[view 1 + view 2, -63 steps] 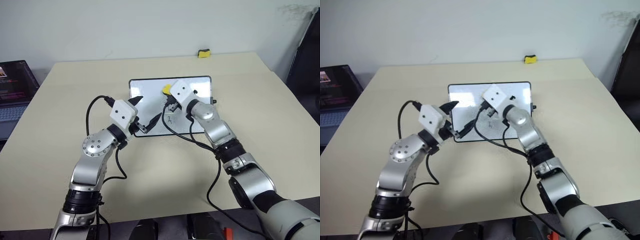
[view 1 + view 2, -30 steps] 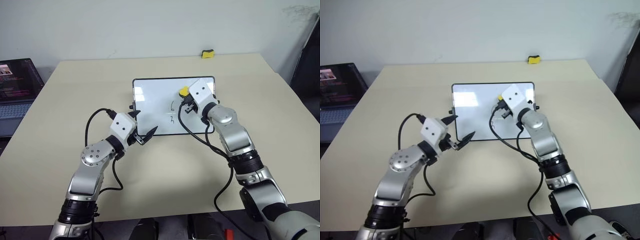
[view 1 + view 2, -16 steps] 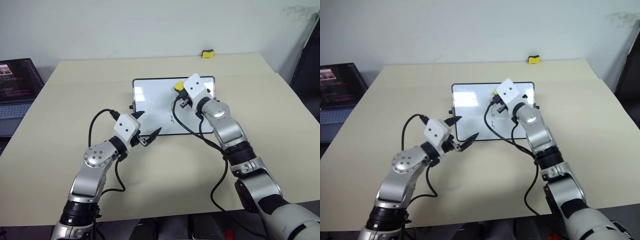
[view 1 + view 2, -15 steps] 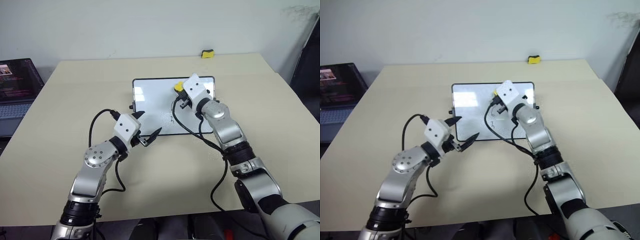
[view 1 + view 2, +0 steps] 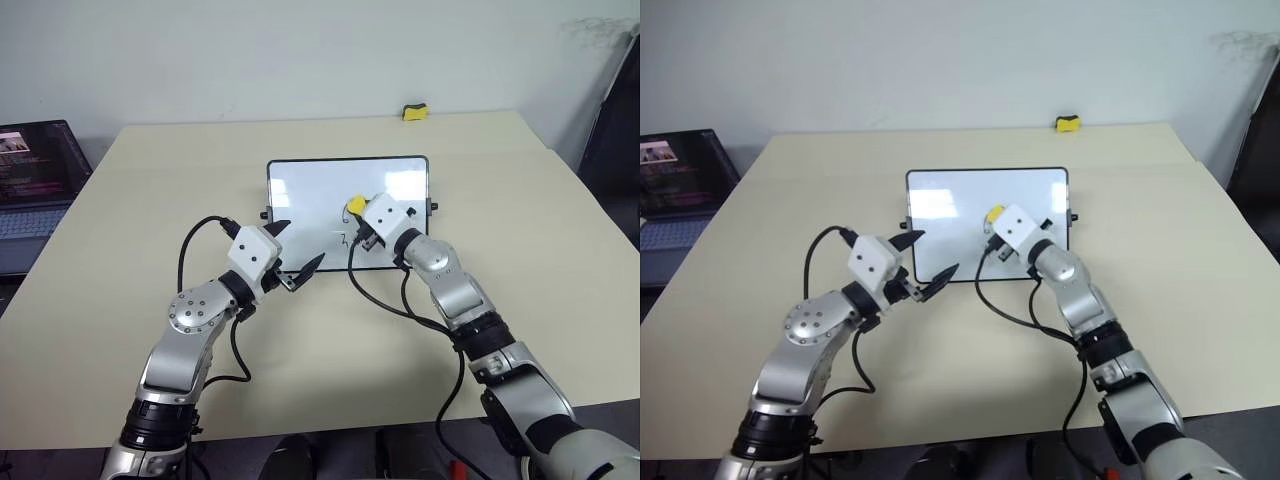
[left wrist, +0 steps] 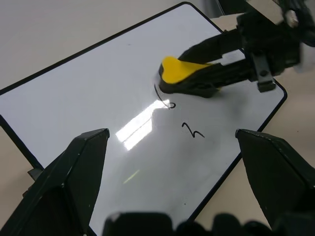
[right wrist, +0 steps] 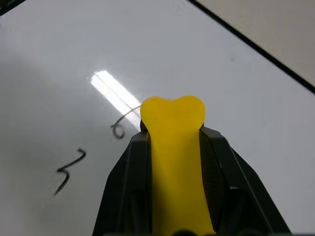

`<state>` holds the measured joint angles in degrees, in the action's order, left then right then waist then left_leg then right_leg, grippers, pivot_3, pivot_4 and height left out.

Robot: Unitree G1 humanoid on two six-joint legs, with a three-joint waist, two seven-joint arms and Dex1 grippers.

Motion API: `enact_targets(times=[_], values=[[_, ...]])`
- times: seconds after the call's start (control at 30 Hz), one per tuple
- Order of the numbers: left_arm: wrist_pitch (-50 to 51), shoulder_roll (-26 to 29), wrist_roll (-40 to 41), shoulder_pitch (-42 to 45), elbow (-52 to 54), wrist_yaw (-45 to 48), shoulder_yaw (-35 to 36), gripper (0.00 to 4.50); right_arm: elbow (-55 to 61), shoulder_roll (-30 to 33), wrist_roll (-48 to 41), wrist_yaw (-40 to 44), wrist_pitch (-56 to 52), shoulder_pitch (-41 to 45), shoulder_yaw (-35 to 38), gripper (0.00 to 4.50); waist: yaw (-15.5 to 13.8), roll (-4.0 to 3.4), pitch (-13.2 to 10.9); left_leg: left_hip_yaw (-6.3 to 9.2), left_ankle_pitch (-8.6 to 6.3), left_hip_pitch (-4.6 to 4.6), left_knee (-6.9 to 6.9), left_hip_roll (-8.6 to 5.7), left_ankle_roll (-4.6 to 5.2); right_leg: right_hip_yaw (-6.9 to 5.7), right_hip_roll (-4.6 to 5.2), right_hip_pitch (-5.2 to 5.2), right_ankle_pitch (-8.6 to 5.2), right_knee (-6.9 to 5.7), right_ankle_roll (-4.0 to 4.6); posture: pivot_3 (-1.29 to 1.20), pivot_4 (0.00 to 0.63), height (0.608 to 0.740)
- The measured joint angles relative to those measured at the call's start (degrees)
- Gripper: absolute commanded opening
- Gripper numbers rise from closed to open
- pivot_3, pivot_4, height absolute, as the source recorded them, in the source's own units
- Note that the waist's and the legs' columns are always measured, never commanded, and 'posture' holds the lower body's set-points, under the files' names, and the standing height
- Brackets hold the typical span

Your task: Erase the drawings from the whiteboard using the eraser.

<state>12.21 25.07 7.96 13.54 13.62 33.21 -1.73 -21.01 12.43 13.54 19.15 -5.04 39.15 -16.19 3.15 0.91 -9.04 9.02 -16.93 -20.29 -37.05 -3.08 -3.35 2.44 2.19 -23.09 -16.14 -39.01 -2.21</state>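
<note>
My whiteboard (image 5: 320, 200) is glossy white inside a thin black frame, lying on a pale beige table (image 5: 150, 200). The drawings (image 6: 193, 130) are thin black strokes. The eraser (image 7: 174, 147) is bright yellow with a dark underside. My grippers' fingers (image 6: 83, 172) are black; the wrist housings are white, the arms silver.

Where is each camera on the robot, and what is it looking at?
Head eyes: high up, looking down at the table, whiteboard and both arms.
Left wrist: on the left arm, past the open left gripper at the board and the right gripper.
Right wrist: on the right arm, along fingers pinching the eraser.
Both wrist views share the eraser and remaining drawings.
</note>
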Motion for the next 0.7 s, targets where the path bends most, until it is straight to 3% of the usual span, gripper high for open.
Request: enact_targets(times=[0.27,0.5,0.7], values=[[0.00,0.03,0.01,-0.52,0.00,-0.02,0.58,4.50,2.24,1.17,1.11,1.34,0.20,-3.31,-0.86,0.98,-0.07,-0.01,-0.01,0.10,-0.01,0.69,0.03,-0.01,0.02,-0.06,-0.05,0.82,-0.01,0.13,-0.04,0.00,0.150,0.740],[0.00,0.02,0.00,-1.07,0.03,-0.03,1.09,4.50,4.88,-0.78,0.49,2.04,-3.46,-3.73,-0.13,0.98,0.10,-0.03,-0.07,0.10,-0.01,0.67,0.05,0.02,0.01,-0.04,-0.06,0.76,-0.01,0.13,-0.03,0.00,0.150,0.740],[-0.01,0.01,0.01,-1.08,0.03,-0.01,1.08,4.50,4.74,-2.92,-0.19,1.22,-4.23,1.11,1.26,0.98,-0.14,-0.05,-0.11,0.13,0.01,0.34,0.06,0.00,-0.02,-0.05,-0.04,0.41,-0.01,0.16,-0.03,0.00,0.150,0.740]])
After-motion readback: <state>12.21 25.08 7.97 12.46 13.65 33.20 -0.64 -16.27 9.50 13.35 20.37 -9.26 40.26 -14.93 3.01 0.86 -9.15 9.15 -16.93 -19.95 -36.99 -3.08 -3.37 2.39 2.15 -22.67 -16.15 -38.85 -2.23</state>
